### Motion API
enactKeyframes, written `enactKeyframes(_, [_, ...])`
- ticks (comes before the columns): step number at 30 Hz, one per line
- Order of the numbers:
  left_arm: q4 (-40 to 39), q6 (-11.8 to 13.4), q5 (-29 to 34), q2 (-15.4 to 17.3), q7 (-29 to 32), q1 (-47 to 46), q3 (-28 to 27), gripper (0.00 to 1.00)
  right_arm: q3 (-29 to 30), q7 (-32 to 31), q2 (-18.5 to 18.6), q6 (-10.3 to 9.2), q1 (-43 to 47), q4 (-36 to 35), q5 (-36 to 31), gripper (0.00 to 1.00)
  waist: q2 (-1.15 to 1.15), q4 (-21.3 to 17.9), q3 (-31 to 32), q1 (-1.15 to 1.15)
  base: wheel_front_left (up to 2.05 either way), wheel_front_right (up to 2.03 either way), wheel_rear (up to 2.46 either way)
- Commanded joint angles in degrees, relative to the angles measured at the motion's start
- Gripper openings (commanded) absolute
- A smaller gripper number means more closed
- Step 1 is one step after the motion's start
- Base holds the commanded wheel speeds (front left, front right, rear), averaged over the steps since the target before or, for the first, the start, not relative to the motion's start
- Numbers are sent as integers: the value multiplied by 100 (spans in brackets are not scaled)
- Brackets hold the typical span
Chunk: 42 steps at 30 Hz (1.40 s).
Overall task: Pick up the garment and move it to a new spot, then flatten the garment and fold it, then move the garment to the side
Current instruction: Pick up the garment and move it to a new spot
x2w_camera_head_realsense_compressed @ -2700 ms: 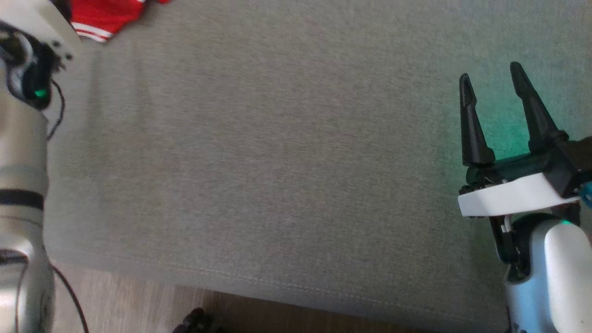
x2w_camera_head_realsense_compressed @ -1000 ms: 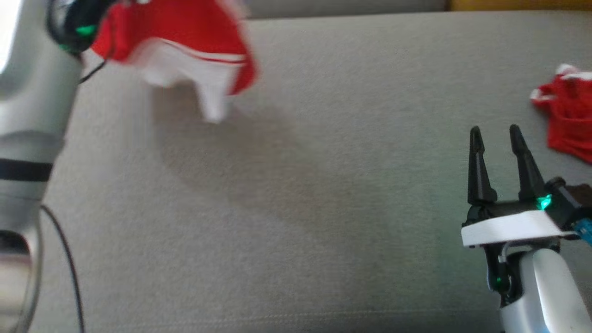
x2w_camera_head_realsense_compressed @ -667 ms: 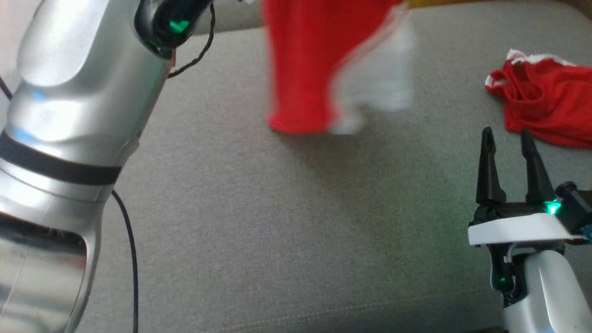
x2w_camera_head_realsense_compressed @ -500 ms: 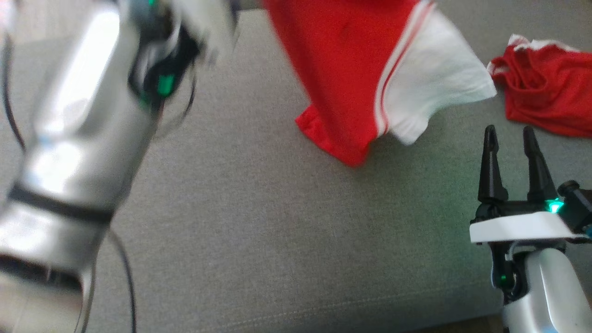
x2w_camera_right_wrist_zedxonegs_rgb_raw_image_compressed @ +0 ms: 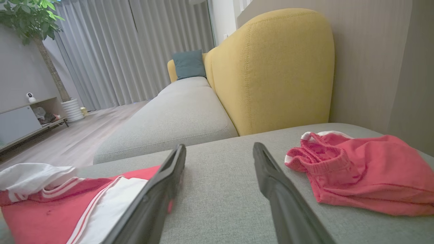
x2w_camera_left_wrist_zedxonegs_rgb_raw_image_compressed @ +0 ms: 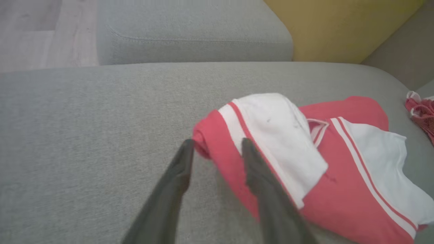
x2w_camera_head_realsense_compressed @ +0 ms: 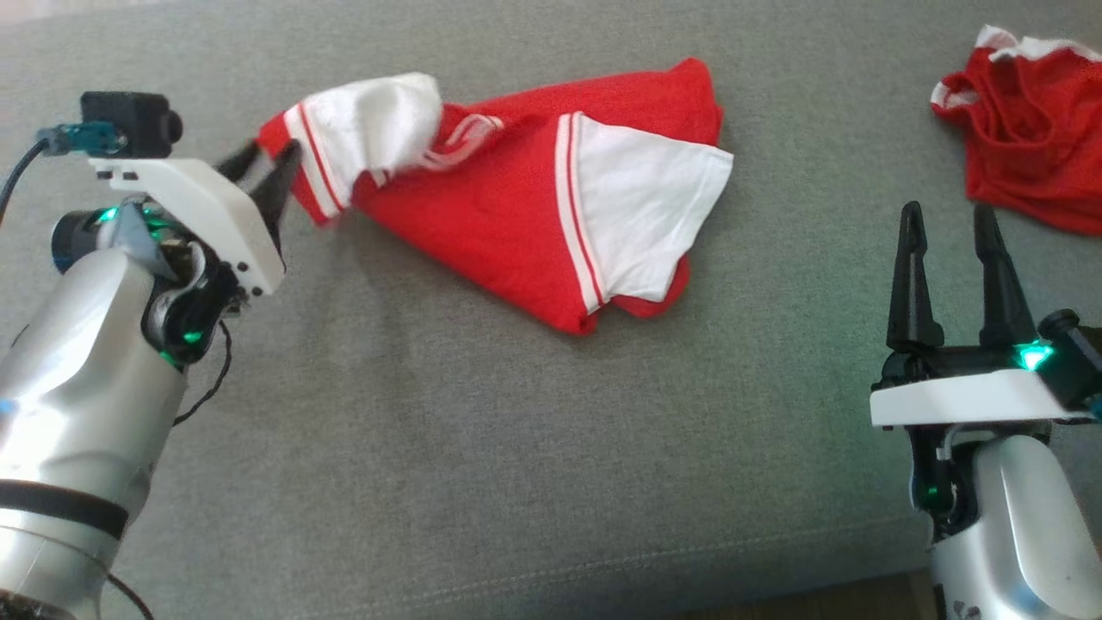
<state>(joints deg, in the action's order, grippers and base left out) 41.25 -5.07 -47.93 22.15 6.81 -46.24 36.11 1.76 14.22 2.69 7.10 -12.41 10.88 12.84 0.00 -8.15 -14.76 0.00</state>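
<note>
A wide grey fabric sofa seat (x2w_camera_head_realsense_compressed: pixel 482 448) bears the crumpled red T-shirt with white striped sleeves (x2w_camera_head_realsense_compressed: pixel 508 207) left of centre, well apart from a bunched red cloth (x2w_camera_head_realsense_compressed: pixel 1024 155) at far right. The left gripper (x2w_camera_head_realsense_compressed: pixel 269 164), jaws parted, sits at the shirt's sleeve edge, perhaps touching it. The right gripper (x2w_camera_head_realsense_compressed: pixel 947 215) hovers spread wide, holding nothing.

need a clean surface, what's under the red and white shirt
The red and white shirt lies crumpled on the grey sofa cushion. Anything beneath its folds is covered.
</note>
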Motion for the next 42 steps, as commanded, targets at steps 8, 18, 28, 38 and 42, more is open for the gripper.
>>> enactKeyframes(8, [-210,12,366,257,-1094,-119,-237,100,-223,8,19,39,-119,-139,-189,100,0,296,421,0,0,0,0])
enactKeyframes(18, [-1479,873,583,405,-2096,1011,-600,100,-346,-221,19,39,114,-93,-353,100,0,757,1147,0,0,0,0])
enactKeyframes(28, [-3649,2028,843,521,-2177,3113,-1169,100,-399,-211,19,39,493,21,-212,100,0,1143,1533,0,0,0,0])
enactKeyframes(38, [-4706,2519,1319,230,-2179,4612,-1402,100,-524,-79,19,39,870,142,-37,100,0,1232,1608,0,0,0,0])
enactKeyframes(42, [-4659,2532,1657,59,-2180,4929,-1318,100,-543,-10,19,39,1022,209,43,100,0,1205,1599,0,0,0,0])
